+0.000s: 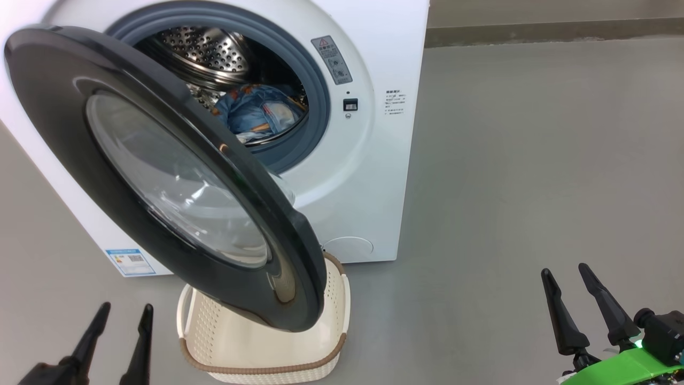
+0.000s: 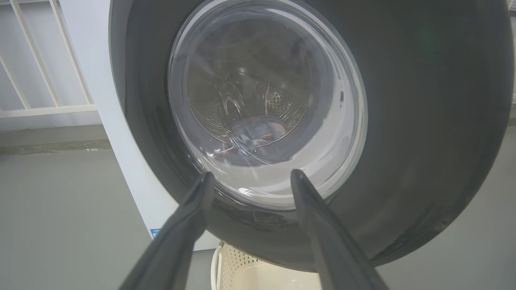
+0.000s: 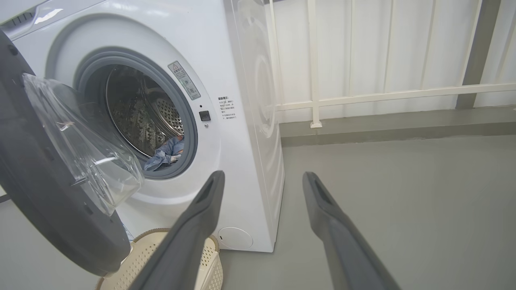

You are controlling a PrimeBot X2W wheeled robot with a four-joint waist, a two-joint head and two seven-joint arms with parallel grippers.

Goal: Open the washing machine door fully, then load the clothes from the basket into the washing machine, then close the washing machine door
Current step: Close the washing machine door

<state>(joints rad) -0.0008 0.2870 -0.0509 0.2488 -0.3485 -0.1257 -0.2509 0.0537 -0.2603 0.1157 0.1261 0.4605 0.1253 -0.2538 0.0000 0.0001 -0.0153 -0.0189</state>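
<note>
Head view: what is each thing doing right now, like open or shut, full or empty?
washing machine door: half open
clothes: inside the washing machine
basket: empty where visible
left end effector: open, holding nothing
right end effector: open, holding nothing

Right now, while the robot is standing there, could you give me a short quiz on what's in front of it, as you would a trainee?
1. True or false: the light blue printed clothes lie inside the perforated steel drum of the big white washing machine.
2. The large round glossy black door is: A) shut tight; B) partly open, hanging over the small cream plastic basket; C) lying flat on the floor.
3. Fill in: the dark-fingered left end effector and right end effector both stand ____, holding nothing.

Key: 1 true; 2 B; 3 open.
</note>
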